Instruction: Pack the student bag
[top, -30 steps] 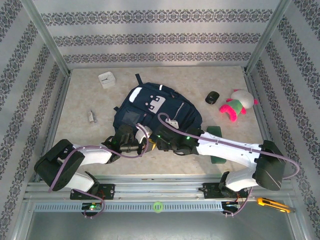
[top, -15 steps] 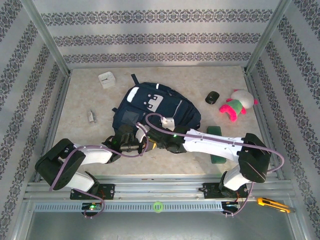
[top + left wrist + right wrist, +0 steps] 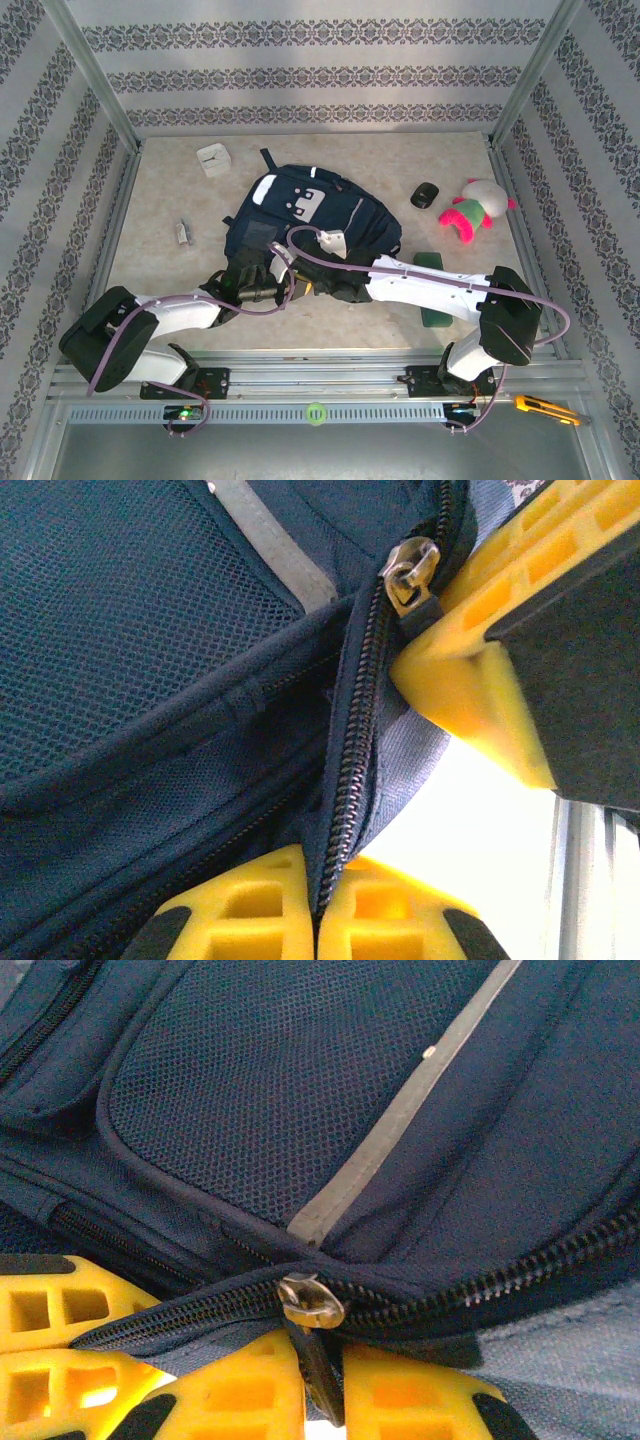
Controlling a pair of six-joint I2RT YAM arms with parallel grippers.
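The student bag (image 3: 310,215) is a navy backpack lying flat mid-table, its zipped edge toward the arms. Both grippers meet at that near edge. My left gripper (image 3: 288,286) (image 3: 320,895) is shut, pinching the fabric and zipper tape (image 3: 350,780) of the bag. Just to its right, my right gripper (image 3: 318,287) (image 3: 322,1385) is closing on the black zipper pull (image 3: 318,1360), which hangs below the metal slider (image 3: 312,1302). The slider (image 3: 408,565) also shows in the left wrist view, beside a yellow right finger (image 3: 480,680). The zipper looks closed left of the slider and open right of it.
A white clock (image 3: 213,159) stands at the back left, and a small grey item (image 3: 182,234) lies left of the bag. A black mouse (image 3: 425,195) and a pink-and-white plush toy (image 3: 475,210) lie to the right. A green case (image 3: 432,292) sits under the right arm.
My right arm has shifted slightly at the bag's near edge, and its gripper is closing on the zipper pull. The left gripper keeps its pinch at about the same height.
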